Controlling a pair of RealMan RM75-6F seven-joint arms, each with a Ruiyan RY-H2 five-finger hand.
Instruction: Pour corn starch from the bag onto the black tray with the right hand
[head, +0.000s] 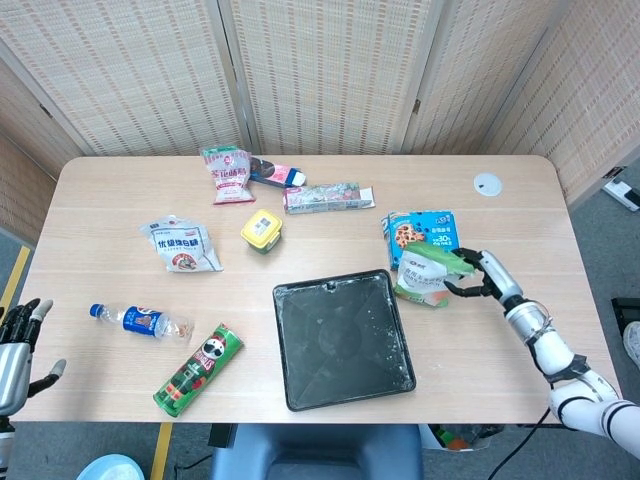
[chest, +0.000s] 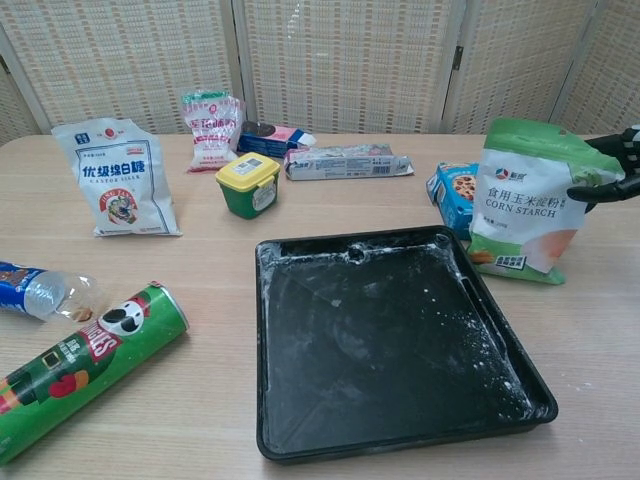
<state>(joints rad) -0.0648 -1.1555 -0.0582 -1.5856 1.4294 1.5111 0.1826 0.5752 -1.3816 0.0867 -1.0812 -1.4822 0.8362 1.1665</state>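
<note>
The corn starch bag (head: 428, 272) (chest: 520, 205), white and green, stands tilted right against the right rim of the black tray (head: 343, 338) (chest: 380, 340). My right hand (head: 478, 280) (chest: 608, 168) grips the bag's upper right side, thumb in front and fingers behind. The tray lies slightly turned near the table's front, dusted with white powder. My left hand (head: 15, 345) hangs open off the table's front left corner, holding nothing. The chest view does not show it.
A blue cookie box (head: 415, 235) stands just behind the bag. A yellow-lidded tub (head: 262, 231), a white sugar bag (head: 182, 247), a water bottle (head: 140, 322) and a green Pringles can (head: 198, 369) lie left of the tray. More packets (head: 328, 197) sit at the back.
</note>
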